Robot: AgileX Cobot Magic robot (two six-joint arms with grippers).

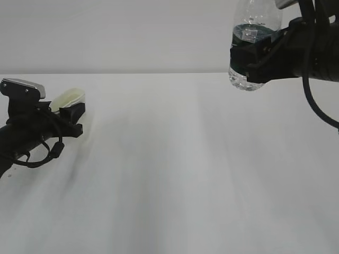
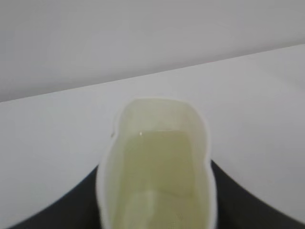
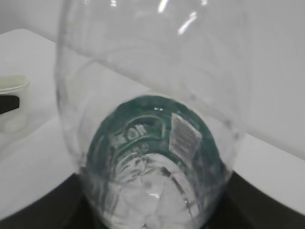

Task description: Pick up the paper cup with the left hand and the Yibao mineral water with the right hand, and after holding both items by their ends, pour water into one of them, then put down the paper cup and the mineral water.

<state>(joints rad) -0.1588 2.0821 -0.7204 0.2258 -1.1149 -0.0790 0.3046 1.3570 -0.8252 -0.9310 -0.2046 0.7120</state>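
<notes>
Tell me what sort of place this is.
Probably a robot test bench, not a home: a bare white table against a plain wall, with only two black grippers, the left holding a cup, the right a bottle.

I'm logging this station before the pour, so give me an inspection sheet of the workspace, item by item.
Surface: white table, bare, no spills seen.
Job's things: paper cup squeezed out of round, low at far left; Yibao mineral water held high at right, clear of the table.
Clutter: nothing seen.
Grippers: left gripper shut on the cup; right gripper shut on the bottle at its green label.
Cables: black cable hanging from the right arm; a loop under the left arm.
Surroundings: plain pale wall.
</notes>
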